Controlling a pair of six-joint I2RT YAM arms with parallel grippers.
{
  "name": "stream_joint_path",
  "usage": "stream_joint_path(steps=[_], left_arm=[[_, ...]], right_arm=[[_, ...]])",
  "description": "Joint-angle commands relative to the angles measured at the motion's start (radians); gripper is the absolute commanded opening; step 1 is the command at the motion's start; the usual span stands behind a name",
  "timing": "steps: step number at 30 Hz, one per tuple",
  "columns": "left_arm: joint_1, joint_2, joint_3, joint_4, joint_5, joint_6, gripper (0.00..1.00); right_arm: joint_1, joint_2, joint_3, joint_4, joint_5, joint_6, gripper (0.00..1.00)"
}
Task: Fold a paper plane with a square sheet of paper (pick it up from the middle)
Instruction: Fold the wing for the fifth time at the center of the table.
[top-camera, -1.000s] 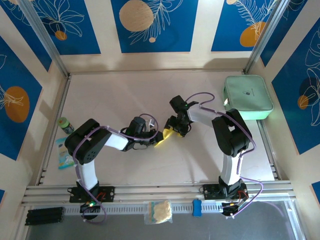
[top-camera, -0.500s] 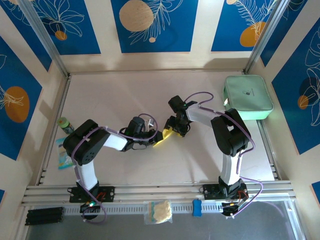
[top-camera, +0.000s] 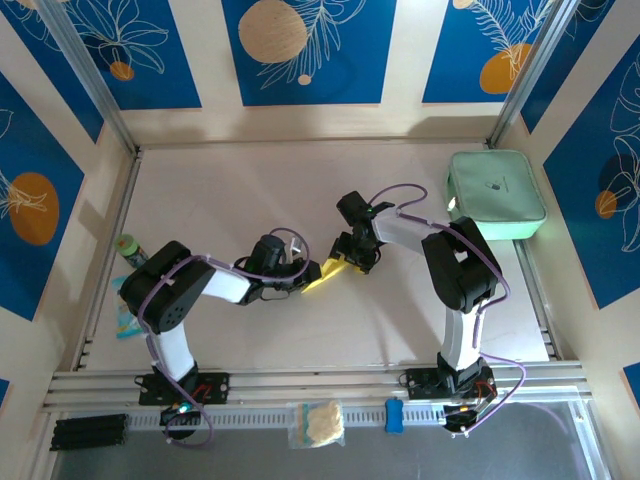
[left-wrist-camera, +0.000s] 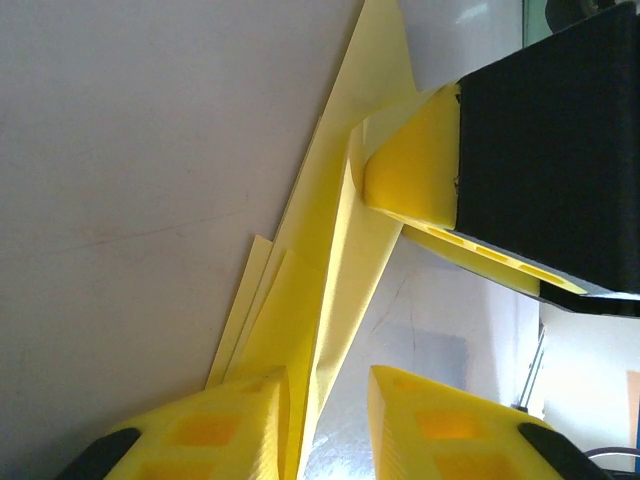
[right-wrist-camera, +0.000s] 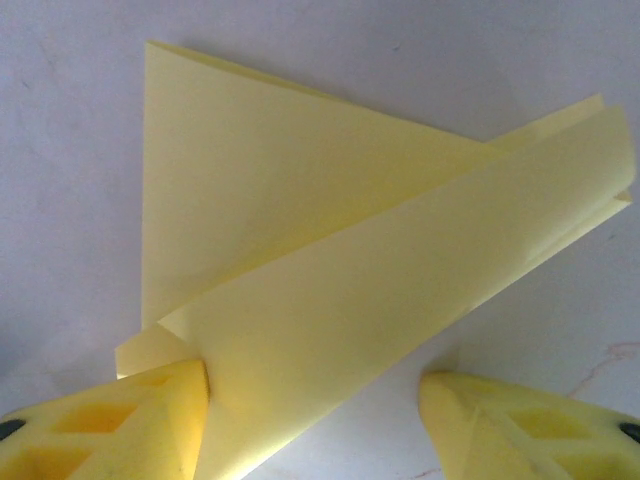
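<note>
Left end effector (left-wrist-camera: 330, 400) just eased apart around the paper (right-wrist-camera: 300, 230); right end effector (right-wrist-camera: 315, 385) spread, one finger touching it. Crease likely set; folding unfinished.

Mint-green case (top-camera: 496, 195) far right, bagged cream wad (top-camera: 319, 423) near edge, green bottle (top-camera: 130, 250) left

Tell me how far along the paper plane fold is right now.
Done: the square sheet of paper is already creased into a layered pointed triangle. In hand: the left gripper and right gripper, both open, flank it, one flap raised. Remaining: that flap isn't flattened, and no wings or centre ridge yet.
</note>
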Motion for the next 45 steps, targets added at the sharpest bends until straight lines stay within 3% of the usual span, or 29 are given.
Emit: stream_joint_path(steps=[1,14,22,27,37,45], left_arm=[[0.011,-0.019,-0.021,0.011,-0.006,-0.004,0.29],[0.017,-0.044,-0.034,-0.039,-0.098,-0.107,0.32],[0.017,-0.044,0.092,-0.322,-0.058,0.057,0.41],[0.021,-0.044,0.128,-0.414,-0.056,0.146,0.43],[0.033,-0.089,0.137,-0.362,-0.022,0.208,0.46],[0.055,-0.130,0.134,-0.414,-0.038,0.245,0.46]], right_arm=[[0.006,0.108,-0.059,0.020,0.039,-0.011,0.61],[0.009,0.115,-0.060,0.038,0.033,-0.038,0.60],[0.015,0.115,-0.059,0.038,0.039,-0.064,0.59],[0.015,0.116,-0.059,0.046,0.036,-0.067,0.58],[0.016,0.114,-0.054,0.046,0.037,-0.075,0.57],[0.017,0.114,-0.055,0.050,0.037,-0.085,0.57]])
